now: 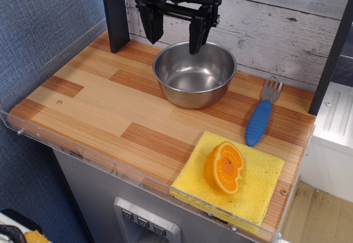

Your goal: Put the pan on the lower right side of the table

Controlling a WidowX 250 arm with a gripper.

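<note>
**Above the bowl's back rim, nothing gripped yet**

Whitewashed planks form the wall behind, blue fabric lines one side, and below me lies the worktop (99, 97), a rectangular top of light and darker brown wood strips with a clear acrylic rim. My black gripper (175, 31) hangs over the far edge with its jaws spread wide and nothing between them. One finger overlaps, in my view, the back rim of the pan (194, 74); whether it touches the steel I cannot tell.

The pan, a round, deep, shiny stainless-steel bowl with a rolled rim and no handle, sits upright near the middle of the far edge, empty inside.

I judge the task to be at its opening step: lining up for the grasp, with the carry not yet begun. The next move calls for lowering until one finger is inside the wall and one outside, then closing firmly on the thin, slick rim.

The near right corner is taken up by a square yellow cloth (256, 185) bearing a plastic orange half (225, 167), so setting down there will be tight.

By count: one pan, one cloth, one orange half, and one blue-handled fork (261, 114) lying near the right edge, just beyond the cloth.
</note>
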